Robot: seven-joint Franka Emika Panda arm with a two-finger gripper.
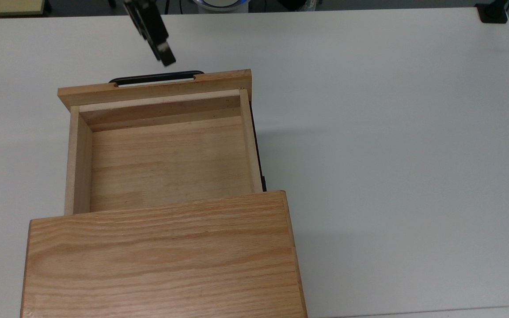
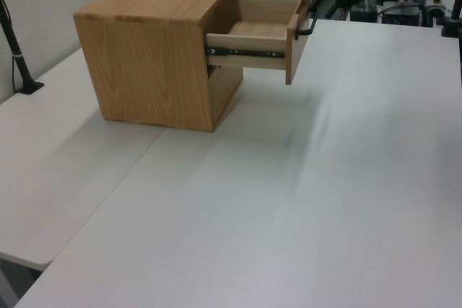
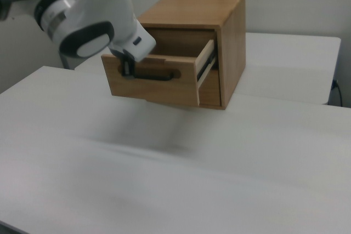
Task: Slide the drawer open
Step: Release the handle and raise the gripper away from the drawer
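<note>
The light oak wooden drawer tray [image 1: 161, 159] is sitting pulled well out of the flat-topped oak casing [image 1: 161, 256] on the white table [image 1: 391, 132], w/ a black slide rail showing along its side [image 2: 242, 53]. Its wide front panel is facing the top view's upper edge, and the long thin black metal bar handle [image 1: 157, 77] is running left-right across that panel in the top view, i.e. crosswise to the slide direction.

The black two-finger gripper [image 1: 166, 58] is hanging just beyond the handle, toward the top view's upper edge and roughly over the bar's middle, w/ a strip of bare table showing between fingertip and bar, so it is apart from the handle, not touching. From the gripper, the drawer is lying toward the top view's bottom; the pull axis is running top-bottom in the top view.

In the right view the white arm housing is covering much of the panel's left part, and the fingers [image 3: 127, 68] are dropping in front of the handle [image 3: 159, 75]; contact there is hard to judge, prob. none.

The gripper is holding nothing. Fingers are partly open and still opening, though seen edge-on as one dark bar in the top view, so I can't tell how wide the gap is there.

Judging by the tray's exposed length, the opening is looking done or nearly so; any further pull would need a fresh hook on the bar.
</note>
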